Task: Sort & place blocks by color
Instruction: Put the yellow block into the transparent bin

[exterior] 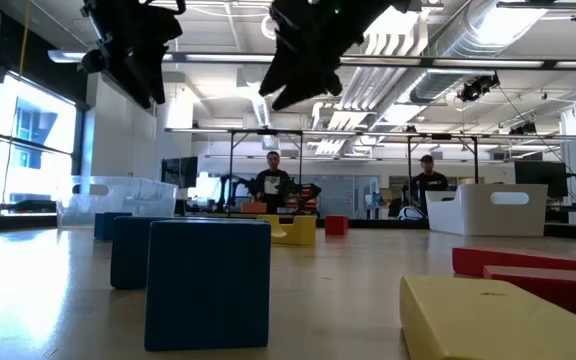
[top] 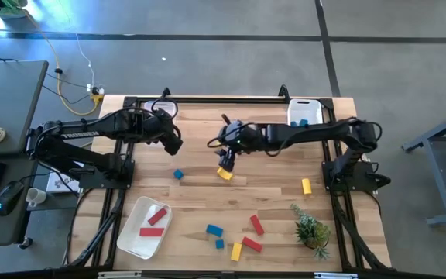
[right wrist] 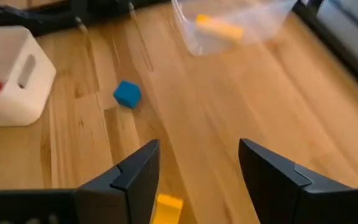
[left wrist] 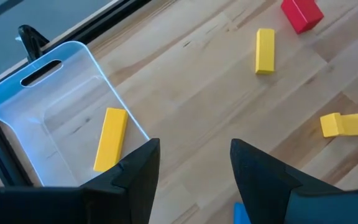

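Wooden table [top: 207, 198] is carrying scattered blocks [top: 235, 236] mostly at lower centre of the frame, while the left pincer [top: 173, 143] and right pincer [top: 227, 159] are hovering half open and empty at upper centre.

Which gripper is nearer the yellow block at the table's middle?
Right. The right gripper hangs open almost directly over the yellow block; the left gripper, also open, is farther off beside the clear bin.

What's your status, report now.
Left gripper open, empty, beside the clear bin that holds one yellow bar. Right gripper open above a yellow block mid-table. Nothing in the way.
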Controlling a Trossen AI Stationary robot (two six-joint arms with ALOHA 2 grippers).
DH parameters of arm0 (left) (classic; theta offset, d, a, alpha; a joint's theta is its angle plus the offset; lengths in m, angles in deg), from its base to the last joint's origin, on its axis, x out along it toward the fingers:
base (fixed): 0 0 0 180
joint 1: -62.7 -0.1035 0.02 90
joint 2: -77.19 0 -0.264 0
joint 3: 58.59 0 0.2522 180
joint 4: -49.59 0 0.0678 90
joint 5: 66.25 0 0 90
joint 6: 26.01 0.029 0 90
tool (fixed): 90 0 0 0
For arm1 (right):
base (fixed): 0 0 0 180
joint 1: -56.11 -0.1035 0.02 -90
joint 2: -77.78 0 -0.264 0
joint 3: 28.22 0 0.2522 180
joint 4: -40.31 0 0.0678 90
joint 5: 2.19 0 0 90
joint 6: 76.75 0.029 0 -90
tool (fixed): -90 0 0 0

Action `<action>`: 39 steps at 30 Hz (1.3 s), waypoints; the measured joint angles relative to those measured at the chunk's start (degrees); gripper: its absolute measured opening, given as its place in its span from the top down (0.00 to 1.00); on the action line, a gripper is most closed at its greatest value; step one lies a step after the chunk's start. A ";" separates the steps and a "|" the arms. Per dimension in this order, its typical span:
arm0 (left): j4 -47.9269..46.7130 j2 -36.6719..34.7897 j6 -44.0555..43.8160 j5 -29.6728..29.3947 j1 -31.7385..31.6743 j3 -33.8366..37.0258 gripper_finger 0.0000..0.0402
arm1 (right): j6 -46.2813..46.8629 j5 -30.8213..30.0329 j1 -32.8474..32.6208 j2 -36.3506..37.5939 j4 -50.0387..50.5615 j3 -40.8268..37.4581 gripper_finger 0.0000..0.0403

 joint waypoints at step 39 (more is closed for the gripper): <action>0.00 0.02 4.76 0.72 0.00 0.02 0.54 | 15.47 5.27 -4.35 -13.99 9.15 -0.44 0.41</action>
